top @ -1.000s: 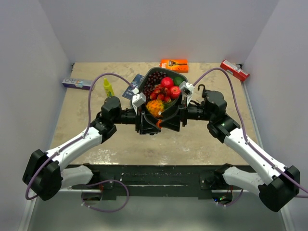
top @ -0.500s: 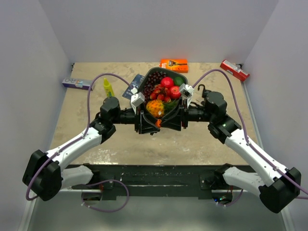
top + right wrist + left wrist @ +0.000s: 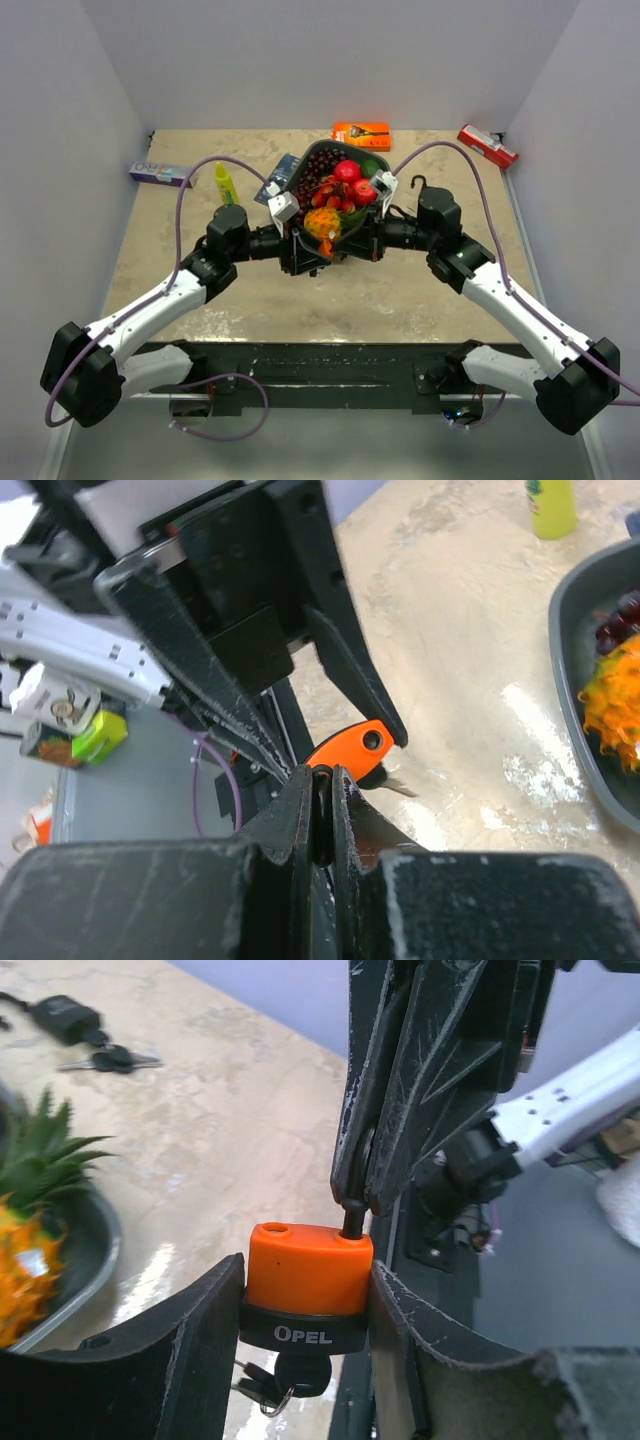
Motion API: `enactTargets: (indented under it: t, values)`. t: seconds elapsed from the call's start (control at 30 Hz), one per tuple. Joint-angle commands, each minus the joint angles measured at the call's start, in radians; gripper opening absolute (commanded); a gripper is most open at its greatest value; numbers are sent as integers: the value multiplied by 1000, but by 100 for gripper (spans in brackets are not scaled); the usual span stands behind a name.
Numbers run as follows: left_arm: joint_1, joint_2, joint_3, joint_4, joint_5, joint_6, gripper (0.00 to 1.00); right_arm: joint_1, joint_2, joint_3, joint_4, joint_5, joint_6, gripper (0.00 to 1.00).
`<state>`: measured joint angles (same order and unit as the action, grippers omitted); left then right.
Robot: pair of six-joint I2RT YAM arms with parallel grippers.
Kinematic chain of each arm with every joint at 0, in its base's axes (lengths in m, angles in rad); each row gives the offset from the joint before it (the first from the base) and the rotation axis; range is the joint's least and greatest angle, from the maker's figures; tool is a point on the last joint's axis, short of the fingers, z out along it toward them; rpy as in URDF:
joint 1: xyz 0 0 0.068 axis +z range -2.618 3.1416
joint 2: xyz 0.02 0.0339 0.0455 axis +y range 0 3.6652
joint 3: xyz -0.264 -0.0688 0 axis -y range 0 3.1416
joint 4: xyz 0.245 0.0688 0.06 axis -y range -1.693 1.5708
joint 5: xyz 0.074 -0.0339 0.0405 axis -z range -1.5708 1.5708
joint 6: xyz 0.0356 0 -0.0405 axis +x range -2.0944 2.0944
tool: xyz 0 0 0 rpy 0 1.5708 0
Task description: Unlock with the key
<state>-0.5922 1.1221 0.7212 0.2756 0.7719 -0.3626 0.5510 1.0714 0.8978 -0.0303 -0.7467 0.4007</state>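
Blue box [image 3: 160,174]: far left by the wall, well apart from the work.
Left gripper [image 3: 306,1305]: narrowed onto the padlock [image 3: 308,1260], 1 finger on each flank, holding it above the table [image 3: 230,1130].
Padlock: orange, mid-table between the 2 arms, just in front of the fruit bowl [image 3: 100,1250]; shackle [image 3: 353,1220] end up, keyhole end down in the left wrist view.
Key [image 3: 300,1370]: dark head seated in the padlock's underside, ring [image 3: 272,1400] dangling below; held by neither arm.
Shackle: 1 leg rising from the body; second hole looks vacant, so perhaps released, though impossible to tell for sure.
Right gripper [image 3: 320,790]: pinched almost shut on that thin black leg.
Red box [image 3: 487,146]: far right corner, out of the way.
Risk, slip: thin round leg in a small pinch; a hard tug likely to pop it free.
Risk, drop: smooth plastic flanks; a twist from the right arm likely to slide the padlock out and down onto the table or the fruit bowl.
Risk, jam: key unheld; if not fully turned, a pull only sets 2 arms straining against each other.
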Motion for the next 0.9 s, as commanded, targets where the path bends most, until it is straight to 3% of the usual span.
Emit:
enactTargets:
  t: [0.0, 0.13, 0.23, 0.53, 0.63, 0.67, 0.77, 0.87]
  values:
    - [-55, -82, 17, -84, -281, 149, 0, -3, 12, 43, -68, 156, 93, 0]
    - [-159, -90, 35, -194, -552, 195, 0, -3, 28, 23, -60, 239, 162, 0]
    - [-207, -88, 43, -231, -660, 189, 0, -3, 33, 6, -51, 293, 194, 0]
    - [-316, -41, -37, -233, -833, -41, 0, -3, 91, -100, -11, 283, 185, 1]
    - [-340, -31, -97, -239, -874, -151, 0, -3, 104, -155, 6, 296, 176, 13]
    - [-351, -31, -114, -237, -882, -203, 0, -3, 108, -168, 26, 294, 176, 25]
    - [-374, -33, -180, -217, -898, -287, 0, -3, 124, -206, 58, 305, 179, 45]
    - [-383, -5, -215, -204, -901, -341, 0, -3, 139, -223, 73, 317, 176, 58]
